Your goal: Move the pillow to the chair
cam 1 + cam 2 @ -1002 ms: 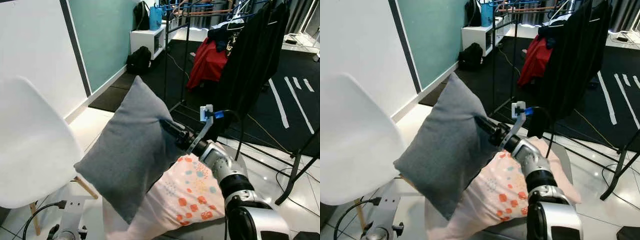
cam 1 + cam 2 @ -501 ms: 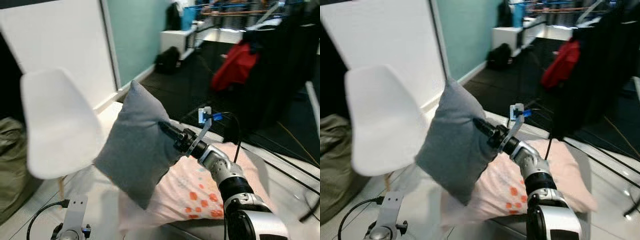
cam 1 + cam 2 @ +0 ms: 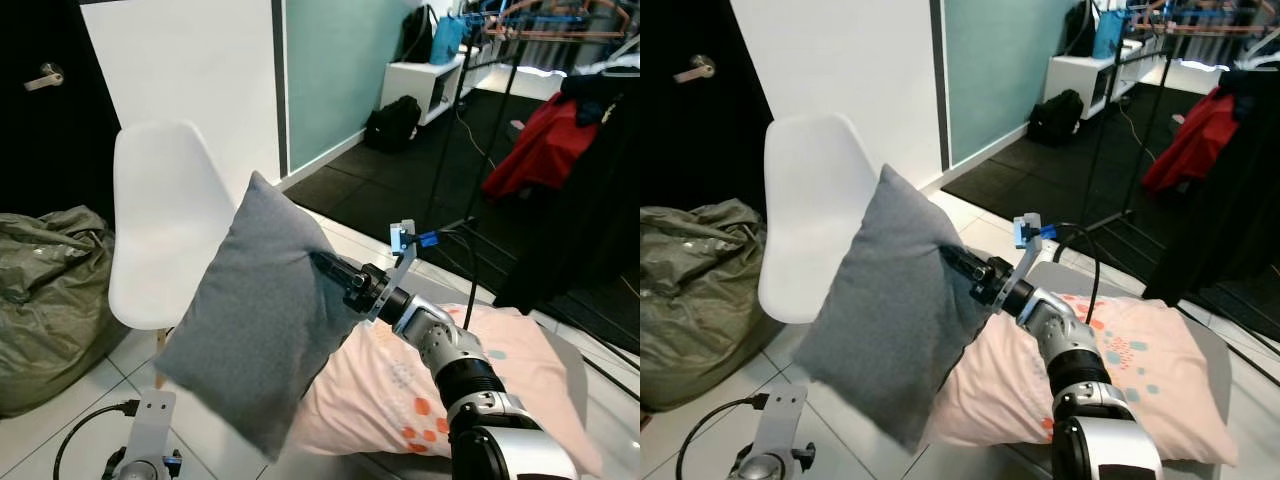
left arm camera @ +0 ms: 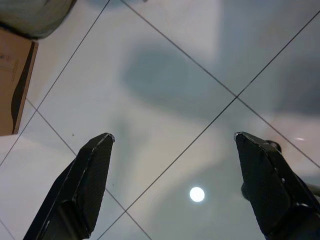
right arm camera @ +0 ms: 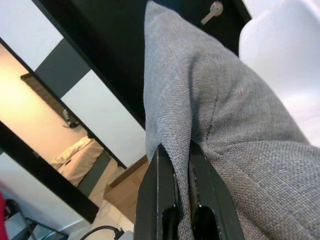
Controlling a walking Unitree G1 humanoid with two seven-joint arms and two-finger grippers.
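Right tool (image 3: 328, 268) clamped on an edge fold of the grey pillow (image 3: 255, 315), held aloft at 4 o'clock of the white chair (image 3: 165, 230). Judged light, soft, sagging. Left tool (image 4: 175, 185) apart, idle.

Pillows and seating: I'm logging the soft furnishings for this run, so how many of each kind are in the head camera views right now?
Grey pillow, held by the right gripper: 1
Pink patterned pillow: 1
White chair: 1
Olive bean bag: 1
Total: 4
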